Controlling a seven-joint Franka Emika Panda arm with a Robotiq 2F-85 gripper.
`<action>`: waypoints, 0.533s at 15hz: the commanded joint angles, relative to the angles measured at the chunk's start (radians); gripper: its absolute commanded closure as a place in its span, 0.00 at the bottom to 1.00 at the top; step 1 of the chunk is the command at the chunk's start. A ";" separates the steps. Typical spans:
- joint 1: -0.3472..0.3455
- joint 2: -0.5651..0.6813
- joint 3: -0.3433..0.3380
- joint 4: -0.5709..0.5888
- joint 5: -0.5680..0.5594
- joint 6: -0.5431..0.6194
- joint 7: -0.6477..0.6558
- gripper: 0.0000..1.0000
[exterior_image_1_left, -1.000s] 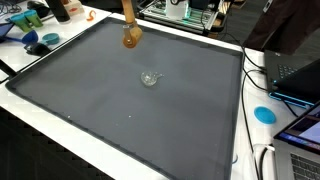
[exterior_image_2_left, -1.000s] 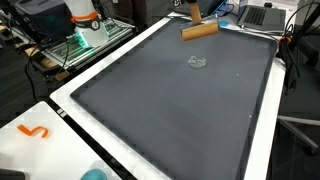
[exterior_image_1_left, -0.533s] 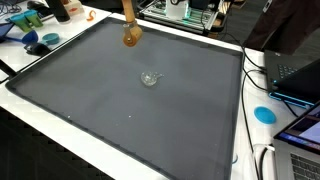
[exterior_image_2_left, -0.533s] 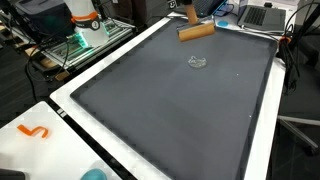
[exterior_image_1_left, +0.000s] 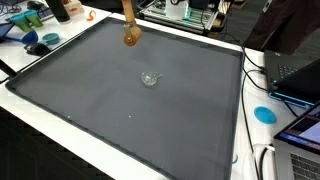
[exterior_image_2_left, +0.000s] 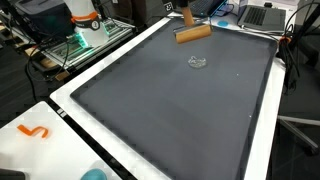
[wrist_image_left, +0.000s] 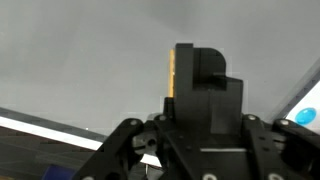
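A wooden tool with a cylindrical head (exterior_image_1_left: 131, 38) (exterior_image_2_left: 193, 33) hangs by its upright handle over the far edge of a large dark grey mat (exterior_image_1_left: 120, 110) (exterior_image_2_left: 170, 110). In the first exterior view the handle runs out of the top of the frame, and the gripper is out of view there. In the wrist view my gripper (wrist_image_left: 198, 62) is about half open, gripping the tool's handle, with a strip of the wooden tool (wrist_image_left: 170, 72) showing beside the black fingers. A small clear object (exterior_image_1_left: 150, 78) (exterior_image_2_left: 198, 63) lies near the middle of the mat, apart from the tool.
The mat lies on a white table (exterior_image_1_left: 60, 140). Blue items (exterior_image_1_left: 40, 42) sit at one corner, with a blue disc (exterior_image_1_left: 264, 114) and laptops (exterior_image_1_left: 295, 75) on the other side. An orange-and-white machine (exterior_image_2_left: 83, 15) and an orange squiggle (exterior_image_2_left: 33, 131) lie off the mat.
The wooden tool's head has shifted slightly sideways along the mat's far edge. The clear object has not moved.
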 joint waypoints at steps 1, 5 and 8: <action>0.010 -0.047 -0.015 -0.050 0.027 0.024 -0.039 0.76; 0.012 -0.060 -0.016 -0.066 0.025 0.024 -0.047 0.76; 0.014 -0.067 -0.016 -0.073 0.023 0.022 -0.054 0.76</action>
